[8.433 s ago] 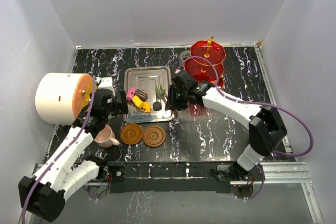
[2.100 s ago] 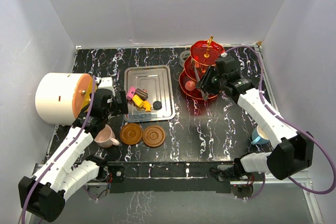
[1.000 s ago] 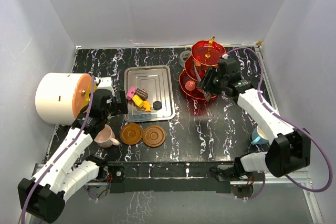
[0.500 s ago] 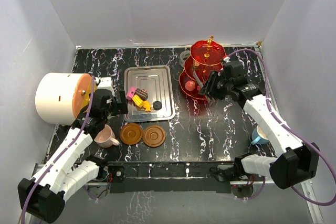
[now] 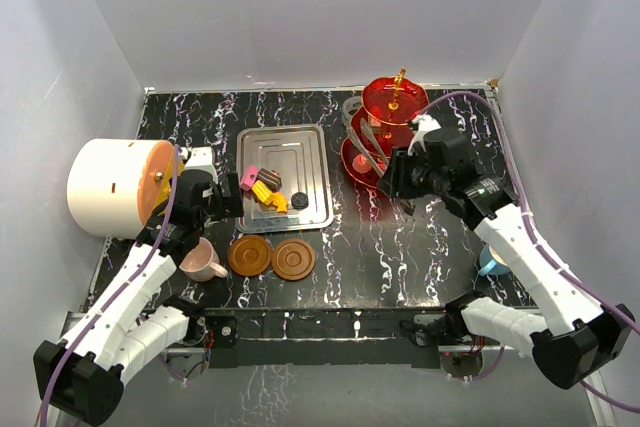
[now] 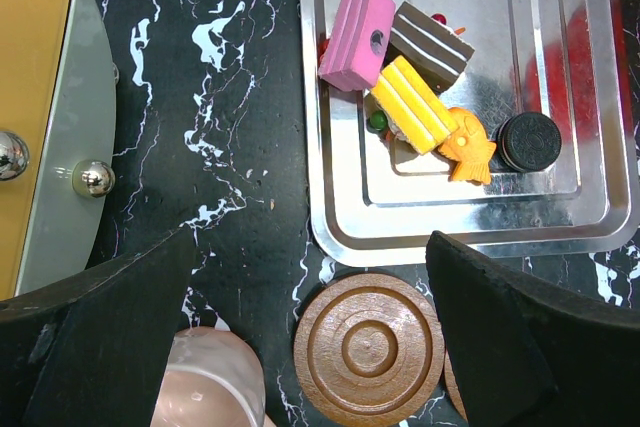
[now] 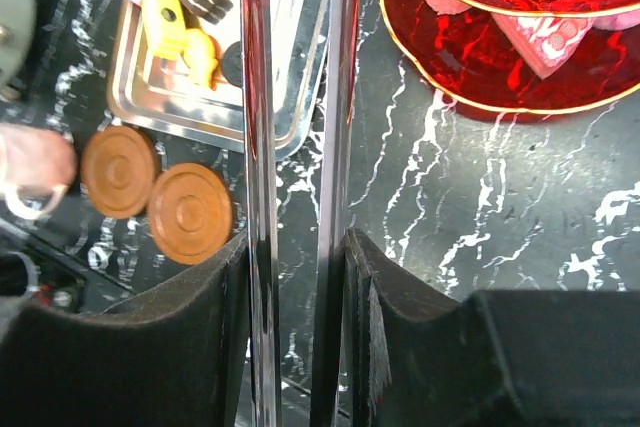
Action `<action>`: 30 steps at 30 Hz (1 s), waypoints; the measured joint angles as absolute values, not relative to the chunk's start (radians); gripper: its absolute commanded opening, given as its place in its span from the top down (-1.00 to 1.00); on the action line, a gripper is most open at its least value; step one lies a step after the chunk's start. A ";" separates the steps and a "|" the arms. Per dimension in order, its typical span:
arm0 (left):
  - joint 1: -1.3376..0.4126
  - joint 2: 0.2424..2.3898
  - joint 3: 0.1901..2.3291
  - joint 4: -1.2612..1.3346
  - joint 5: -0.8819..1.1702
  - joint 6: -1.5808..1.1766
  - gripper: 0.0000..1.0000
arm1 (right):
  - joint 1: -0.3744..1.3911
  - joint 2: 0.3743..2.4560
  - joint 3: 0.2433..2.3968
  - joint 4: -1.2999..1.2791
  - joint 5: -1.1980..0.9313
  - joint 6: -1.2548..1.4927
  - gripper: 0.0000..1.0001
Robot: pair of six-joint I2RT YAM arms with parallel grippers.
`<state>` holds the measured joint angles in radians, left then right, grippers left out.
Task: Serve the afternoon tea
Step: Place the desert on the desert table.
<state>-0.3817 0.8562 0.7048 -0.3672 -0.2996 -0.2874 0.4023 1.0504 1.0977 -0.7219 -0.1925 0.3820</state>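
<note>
Even, bright overhead light; soft shadows on the marbled surface [image 5: 400, 247]. The steel tray [image 6: 470, 237] shows glare, the red stand [image 7: 470, 57] glints, and the near tongs [image 7: 260, 197] blur into mirror streaks.

Lab test cell: white panel walls [image 5: 300, 7] enclosing a marbled table [image 5: 420, 247].

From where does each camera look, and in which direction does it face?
Top external: high behind the arm bases, looking down on the black marbled table; both arms show.
Left wrist: above the flat silver steel tray, facing down; open left gripper at the bottom corners.
Right wrist: beside the red see-through three-tier stand, facing down; right gripper clamps silver metal tongs.
Both wrist views share the tray and a brown round saucer.
</note>
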 measured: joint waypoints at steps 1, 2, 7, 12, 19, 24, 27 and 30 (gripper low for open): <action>-0.382 0.855 0.705 -0.368 -0.300 -0.287 -0.97 | 0.439 1.050 1.098 -0.722 -0.146 0.361 0.31; -0.382 0.854 0.705 -0.368 -0.300 -0.287 -0.97 | 0.462 1.052 1.098 -0.723 -0.111 0.347 0.31; -0.382 0.839 0.705 -0.373 -0.313 -0.288 -0.97 | 0.574 1.024 1.043 -0.673 0.118 0.283 0.31; -0.382 0.822 0.705 -0.374 -0.327 -0.288 -0.97 | 0.584 0.891 0.896 -0.595 0.279 0.249 0.29; -0.382 0.823 0.705 -0.375 -0.333 -0.287 -0.97 | 0.587 0.783 0.826 -0.531 0.298 0.217 0.28; -0.382 0.830 0.705 -0.374 -0.333 -0.287 -0.97 | 0.587 0.746 0.808 -0.504 0.215 0.208 0.36; -0.382 0.831 0.705 -0.374 -0.333 -0.287 -0.97 | 0.587 0.761 0.808 -0.501 0.177 0.215 0.36; -0.382 0.831 0.705 -0.374 -0.333 -0.287 -0.97 | 0.587 0.773 0.808 -0.503 0.169 0.215 0.36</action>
<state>-0.3817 0.8314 0.7048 -0.3744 -0.3332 -0.2874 0.5869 0.7731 0.8078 -0.5030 0.1688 0.2146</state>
